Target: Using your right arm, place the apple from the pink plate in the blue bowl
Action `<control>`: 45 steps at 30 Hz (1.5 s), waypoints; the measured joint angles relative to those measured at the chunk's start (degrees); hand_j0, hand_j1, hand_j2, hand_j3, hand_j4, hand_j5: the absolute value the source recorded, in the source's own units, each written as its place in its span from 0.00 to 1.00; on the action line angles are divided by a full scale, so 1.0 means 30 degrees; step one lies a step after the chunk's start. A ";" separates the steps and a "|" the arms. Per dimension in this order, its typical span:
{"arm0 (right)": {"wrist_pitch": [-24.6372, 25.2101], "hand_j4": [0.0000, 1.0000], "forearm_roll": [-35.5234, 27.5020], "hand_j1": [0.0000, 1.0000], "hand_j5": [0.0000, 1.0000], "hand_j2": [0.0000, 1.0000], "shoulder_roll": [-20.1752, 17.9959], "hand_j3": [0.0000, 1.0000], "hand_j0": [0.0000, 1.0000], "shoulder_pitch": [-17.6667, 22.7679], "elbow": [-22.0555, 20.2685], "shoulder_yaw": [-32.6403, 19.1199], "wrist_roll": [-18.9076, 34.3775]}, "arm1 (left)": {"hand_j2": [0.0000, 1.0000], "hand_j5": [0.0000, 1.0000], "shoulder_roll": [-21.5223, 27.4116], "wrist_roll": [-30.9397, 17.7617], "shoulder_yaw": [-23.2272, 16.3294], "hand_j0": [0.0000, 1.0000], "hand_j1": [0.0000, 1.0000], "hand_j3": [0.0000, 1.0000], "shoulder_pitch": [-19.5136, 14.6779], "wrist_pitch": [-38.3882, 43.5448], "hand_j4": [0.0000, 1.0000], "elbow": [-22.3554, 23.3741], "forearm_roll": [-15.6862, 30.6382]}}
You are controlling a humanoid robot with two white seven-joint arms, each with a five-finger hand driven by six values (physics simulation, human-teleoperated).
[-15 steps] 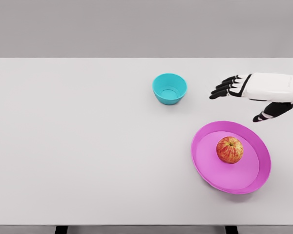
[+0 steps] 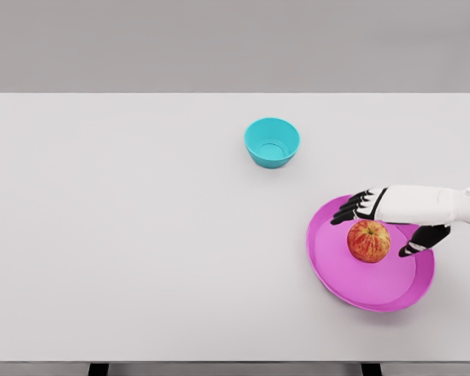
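Apple sits on pink plate, right of centre on the white desk. Right hand hovers over the plate just behind the apple, fingers spread, thumb apart, grasping nothing. Blue bowl stands well apart, farther back, empty.

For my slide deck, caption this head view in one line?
Right hand open over the apple on the pink plate; blue bowl waits.

Matt table — smooth plate, mottled apple.
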 measured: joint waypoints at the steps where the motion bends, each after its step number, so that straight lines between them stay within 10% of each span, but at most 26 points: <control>1: 0.0001 1.00 0.0145 1.00 1.00 1.00 0.0151 1.00 1.00 0.0000 0.0023 0.0065 -0.0069 | 1.00 1.00 0.0000 0.0000 0.0000 1.00 1.00 1.00 0.0000 0.0000 1.00 0.0000 0.0000; 23: 0.0007 1.00 0.1233 1.00 1.00 1.00 0.0941 1.00 1.00 0.0293 0.1501 0.1002 -0.0560 | 1.00 1.00 0.0000 0.0000 0.0000 1.00 1.00 1.00 0.0000 0.0000 1.00 0.0000 0.0000; 32: 0.0023 0.57 0.1171 0.57 0.57 0.57 0.1064 0.57 0.57 0.0293 0.1763 0.1220 -0.0290 | 1.00 1.00 0.0000 0.0000 -0.0003 1.00 1.00 1.00 0.0000 0.0000 1.00 0.0000 0.0000; 45: 0.0016 0.45 0.1144 0.45 0.45 0.45 0.1164 0.45 0.45 0.0146 0.1780 0.1045 -0.0230 | 1.00 1.00 0.0000 0.0000 0.0000 1.00 1.00 1.00 0.0000 0.0000 1.00 0.0000 0.0000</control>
